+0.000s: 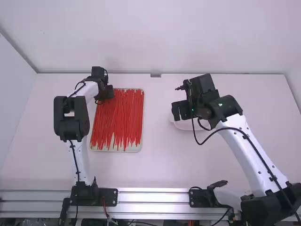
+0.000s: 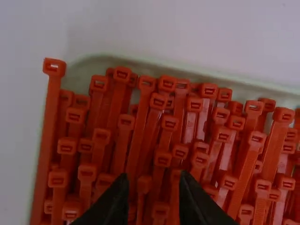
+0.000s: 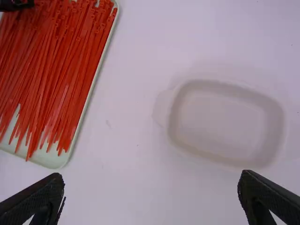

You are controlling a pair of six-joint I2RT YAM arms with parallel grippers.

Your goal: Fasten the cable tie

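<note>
Many orange-red cable ties lie side by side in a pale tray left of the table's middle. My left gripper is low over the tray's far left corner. In the left wrist view its gripper is open, its black fingertips down among the square tie heads, with a few ties in the gap. My right gripper hangs above the table right of the tray. In the right wrist view this gripper is open wide and holds nothing.
An empty white dish sits on the table right of the tray, partly hidden under my right gripper in the high view. The tray's near corner and ties lie beside it. Bare table surrounds both.
</note>
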